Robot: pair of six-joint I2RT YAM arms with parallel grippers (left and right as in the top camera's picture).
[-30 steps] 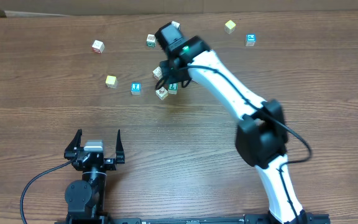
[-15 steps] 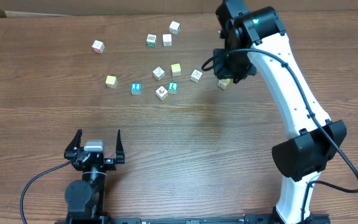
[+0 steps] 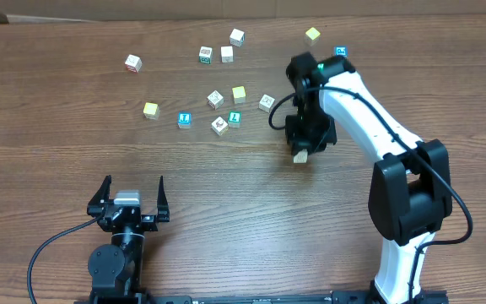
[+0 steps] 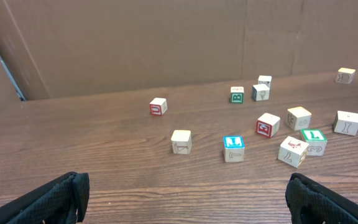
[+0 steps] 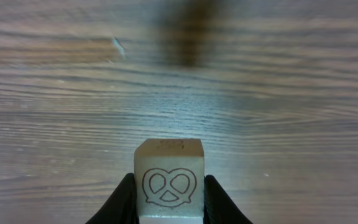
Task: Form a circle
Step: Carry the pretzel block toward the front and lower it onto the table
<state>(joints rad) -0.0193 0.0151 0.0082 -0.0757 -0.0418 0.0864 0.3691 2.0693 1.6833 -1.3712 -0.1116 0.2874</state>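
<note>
Rae: Right arm [image 3: 354, 100] has swung since half a second ago. It was up toward the far side, now lower and nearer, well right of the cluster. Same cube came along with it

Sol: Noted. Grip?

Rae: Right gripper [image 3: 301, 155] clenched on pretzel cube [image 5: 168, 177]. Wrist view: a finger on each side face, pretzel drawing facing the camera, wood grain beyond

Sol: Cube touching the table [image 3: 74, 152]?

Rae: No. From overhead it pokes out under the gripper, low over bare wood

Sol: Circle?

Rae: Circle [image 3: 219, 126] sits mid-table, left of the right gripper and well apart from it. Four cubes close together with gaps between: one pale yellow, two white with pictures, one teal. No shift over the last half second

Sol: Loose ones?

Rae: White cube [image 3: 266, 103] just right of the circle. Blue cube [image 3: 184, 119] and yellow cube [image 3: 150, 109] to its left, near each other. More lie scattered farther back

Sol: Left side?

Rae: Left gripper [image 3: 133, 187] released, jaws wide, holding nothing, at the near edge facing the cubes. Has not moved
</note>
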